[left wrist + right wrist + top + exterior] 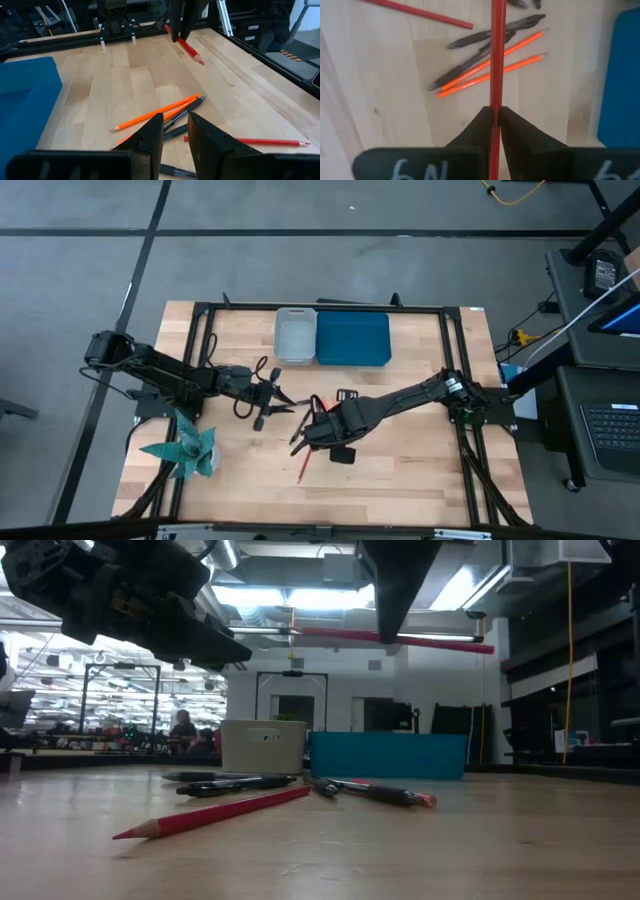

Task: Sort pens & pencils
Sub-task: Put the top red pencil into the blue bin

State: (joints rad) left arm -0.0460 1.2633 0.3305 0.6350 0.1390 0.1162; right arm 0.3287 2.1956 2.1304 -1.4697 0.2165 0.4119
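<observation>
Up off the table, the right gripper [495, 116] pinches a red pencil [498, 55] between its fingers, orange pencils [490, 75] and dark pens [485, 36] directly beneath, the left gripper [175, 131] beyond, fingers narrowly parted.

Four pencils [150, 114] counted: one red pencil [498, 50] lifted, a second red one [420, 12] lying flat, and two orange pencils [520, 63] side by side. At least three dark pens [470, 39], the exact number unclear where they overlap. Two bins: one grey bin [295, 311], one blue bin [352, 315].
</observation>
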